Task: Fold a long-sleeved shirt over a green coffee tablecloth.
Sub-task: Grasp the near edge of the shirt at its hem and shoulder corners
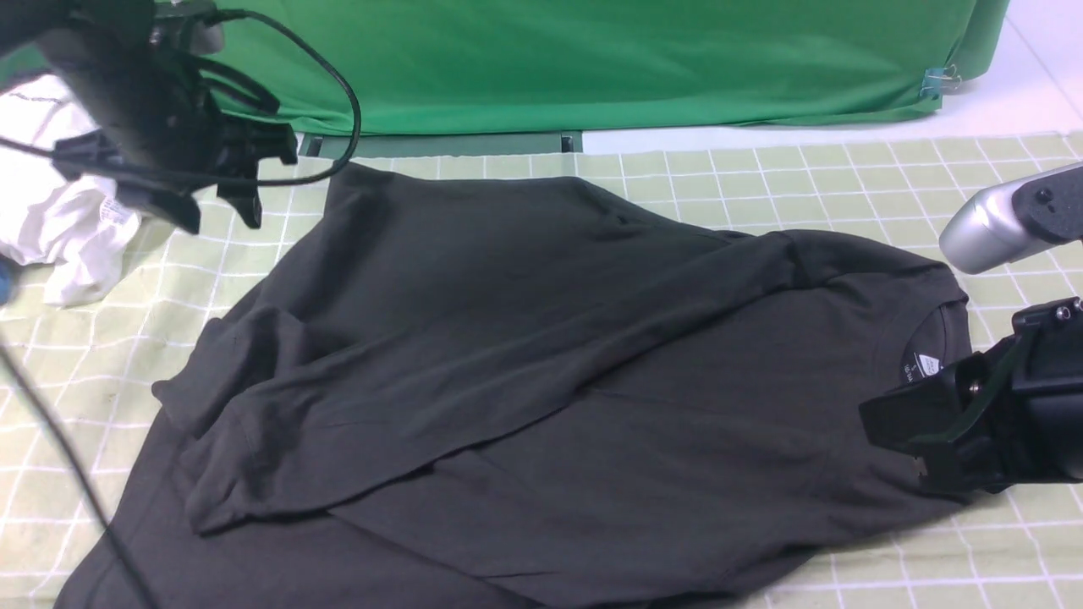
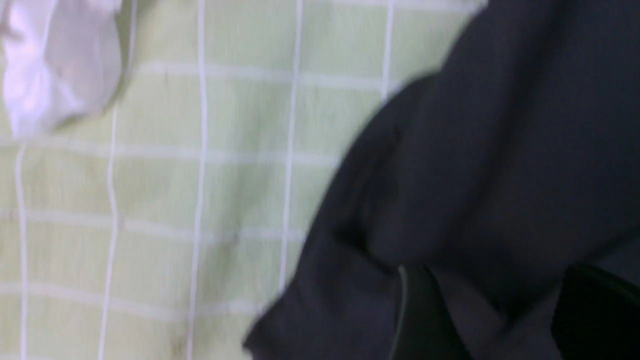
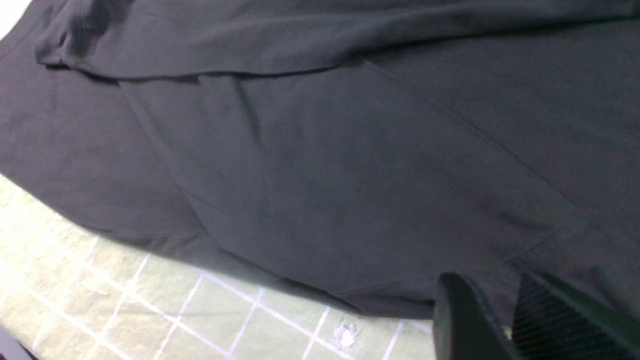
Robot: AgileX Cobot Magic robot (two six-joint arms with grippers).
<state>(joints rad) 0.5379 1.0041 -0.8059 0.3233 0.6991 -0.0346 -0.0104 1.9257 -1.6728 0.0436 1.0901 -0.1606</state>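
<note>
From where I sit, the left tool (image 1: 227, 211) is up over the far left part of the cloth, its fingers spread apart with nothing between them. Below it the long-sleeved shirt (image 1: 525, 474) lies across the green coffee tablecloth (image 1: 744, 182), its neck end to the right. I read it as soft, fairly heavy cotton: limp, grippy rather than slippery, nothing that will break, but quick to sag and ruck if I lift it by one point.

At the left, the bunched folds (image 1: 245, 423) offer an easy pinch, though I suspect I'd catch several layers there and drag the lot. I'd rather take a single edge and raise it gently, leaving the thin tablecloth out of the bite, since it could come up too.

Across the middle, the long diagonal fold should slump under its own weight; I'd keep it low and lay it down slowly.

On the right, the neckline (image 1: 897, 338) looks thicker and should hold a grip better than the body. The right tool (image 1: 897, 457) is over the shirt near there, its fingers a narrow way apart; no fabric is caught.
</note>
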